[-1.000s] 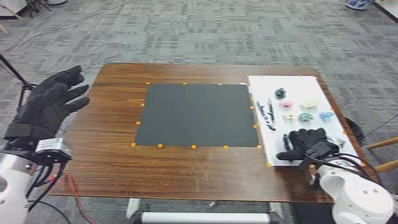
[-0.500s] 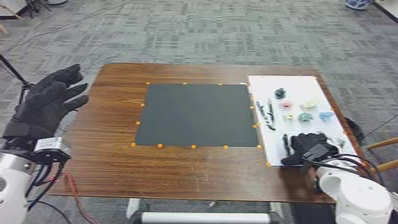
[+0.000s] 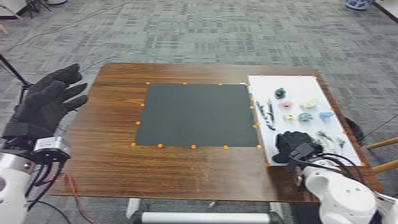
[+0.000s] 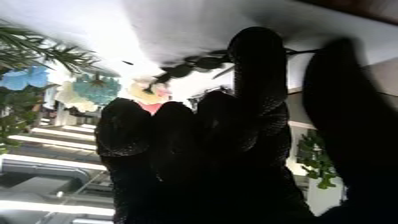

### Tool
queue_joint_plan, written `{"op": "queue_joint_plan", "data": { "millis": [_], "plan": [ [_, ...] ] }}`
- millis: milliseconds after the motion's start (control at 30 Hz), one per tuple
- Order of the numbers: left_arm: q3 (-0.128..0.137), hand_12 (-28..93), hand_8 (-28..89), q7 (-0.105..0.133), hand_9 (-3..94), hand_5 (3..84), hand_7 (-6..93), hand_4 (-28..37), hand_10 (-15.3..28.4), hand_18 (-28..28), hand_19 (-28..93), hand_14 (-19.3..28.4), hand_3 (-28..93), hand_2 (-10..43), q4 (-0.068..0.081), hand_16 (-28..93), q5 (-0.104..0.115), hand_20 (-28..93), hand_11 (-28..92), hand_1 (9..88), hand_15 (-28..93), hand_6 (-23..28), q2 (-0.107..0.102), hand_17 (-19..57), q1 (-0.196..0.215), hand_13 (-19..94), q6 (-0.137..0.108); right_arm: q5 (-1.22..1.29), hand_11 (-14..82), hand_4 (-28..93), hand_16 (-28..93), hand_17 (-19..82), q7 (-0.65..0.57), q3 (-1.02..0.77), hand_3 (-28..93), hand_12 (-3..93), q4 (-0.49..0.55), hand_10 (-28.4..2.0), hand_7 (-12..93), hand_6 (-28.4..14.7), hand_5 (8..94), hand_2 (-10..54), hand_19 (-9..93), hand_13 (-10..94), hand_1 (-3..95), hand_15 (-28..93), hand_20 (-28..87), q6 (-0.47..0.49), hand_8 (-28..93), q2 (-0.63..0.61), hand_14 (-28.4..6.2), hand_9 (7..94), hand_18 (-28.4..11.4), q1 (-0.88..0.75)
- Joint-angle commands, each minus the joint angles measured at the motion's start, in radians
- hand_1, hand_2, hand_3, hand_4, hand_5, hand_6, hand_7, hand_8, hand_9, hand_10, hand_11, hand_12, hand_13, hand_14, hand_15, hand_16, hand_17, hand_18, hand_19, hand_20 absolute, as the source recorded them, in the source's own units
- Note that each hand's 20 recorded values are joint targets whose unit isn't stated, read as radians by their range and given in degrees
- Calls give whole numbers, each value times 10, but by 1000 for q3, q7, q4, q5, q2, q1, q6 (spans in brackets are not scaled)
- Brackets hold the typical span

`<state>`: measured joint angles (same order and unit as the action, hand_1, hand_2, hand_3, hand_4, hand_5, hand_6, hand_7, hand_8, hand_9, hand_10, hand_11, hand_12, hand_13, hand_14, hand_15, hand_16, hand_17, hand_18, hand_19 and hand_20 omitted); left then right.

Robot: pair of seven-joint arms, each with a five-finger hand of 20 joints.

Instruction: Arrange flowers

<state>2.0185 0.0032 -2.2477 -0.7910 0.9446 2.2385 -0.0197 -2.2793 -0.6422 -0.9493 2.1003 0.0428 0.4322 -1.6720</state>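
In the head view my right hand (image 3: 293,144) is low over the near part of the white board (image 3: 303,86), its fingers nearly closed. A pink flower (image 3: 286,104), a cream one (image 3: 310,103), a teal one (image 3: 305,117) and a blue one (image 3: 325,115) lie beyond it. Green sprigs (image 3: 325,136) are right of the hand, dark stems (image 3: 270,115) up the board's left side. In the right wrist view, a dark leafy sprig (image 4: 209,62) passes behind a finger of the right hand (image 4: 240,125) towards its thumb, with a gap between. My left hand (image 3: 43,102) is raised, fingers straight, at the table's left.
A dark grey mat (image 3: 195,115) with orange markers round it lies mid-table, left of the board. The brown wooden table (image 3: 200,172) extends in front of it. A chair (image 3: 386,142) stands beyond the table's right edge.
My right hand has shifted left on the board, over the spot where a dark sprig lay beside it, uncovering the green sprigs on its right. The left hand has stayed put.
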Motion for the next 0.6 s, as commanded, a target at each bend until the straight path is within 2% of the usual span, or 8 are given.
{"op": "queue_joint_plan", "data": {
  "millis": [33, 233, 367, 533, 600],
  "plan": [
    [0, 199, -106, 1, 154, 222, 217, -259, 86, 186, 393, 116, 673, -71, -6, -49, 9, 122, 222, 278, 442, 13, 8, -103, 10, 68, -11, -6, 682, -238, 512, 431, -9, 30, 843, 614, -47, -108, 521, 15, 767, -61, 932, 701, 373, 847, 596, 15, 204, 2, -129, 761, -245, -10],
    [-3, 199, -105, 2, 154, 223, 216, -258, 87, 186, 393, 116, 676, -69, -6, -48, 9, 123, 225, 275, 441, 13, 8, -104, 10, 69, -16, 15, 705, -114, 521, 464, -50, -86, 881, 605, -16, -114, 545, 15, 805, -52, 932, 742, 325, 863, 659, 70, 248, 6, -126, 806, -253, -62],
    [3, 198, -105, 1, 154, 223, 215, -259, 87, 187, 393, 116, 675, -68, -7, -48, 10, 123, 224, 276, 441, 13, 10, -104, 13, 69, -12, 32, 714, -72, 525, 472, -53, -174, 900, 606, 10, -116, 559, 10, 813, -56, 932, 750, 303, 870, 683, 68, 258, -6, -127, 818, -256, -112],
    [2, 198, -104, 1, 154, 223, 214, -258, 87, 187, 393, 115, 674, -65, -6, -48, 11, 123, 226, 275, 441, 13, 9, -104, 11, 69, -12, 28, 718, -61, 528, 475, -50, -247, 907, 606, 27, -114, 570, 11, 811, -57, 932, 750, 295, 874, 692, 2, 264, -19, -130, 820, -257, -165],
    [1, 197, -104, 1, 154, 223, 214, -258, 88, 187, 393, 115, 675, -66, -5, -48, 10, 123, 225, 274, 440, 13, 9, -104, 12, 69, -12, 51, 719, -61, 527, 475, -29, -297, 908, 605, 37, -115, 570, 10, 811, -57, 932, 751, 294, 875, 692, 15, 263, -10, -130, 820, -257, -193]
  ]
}}
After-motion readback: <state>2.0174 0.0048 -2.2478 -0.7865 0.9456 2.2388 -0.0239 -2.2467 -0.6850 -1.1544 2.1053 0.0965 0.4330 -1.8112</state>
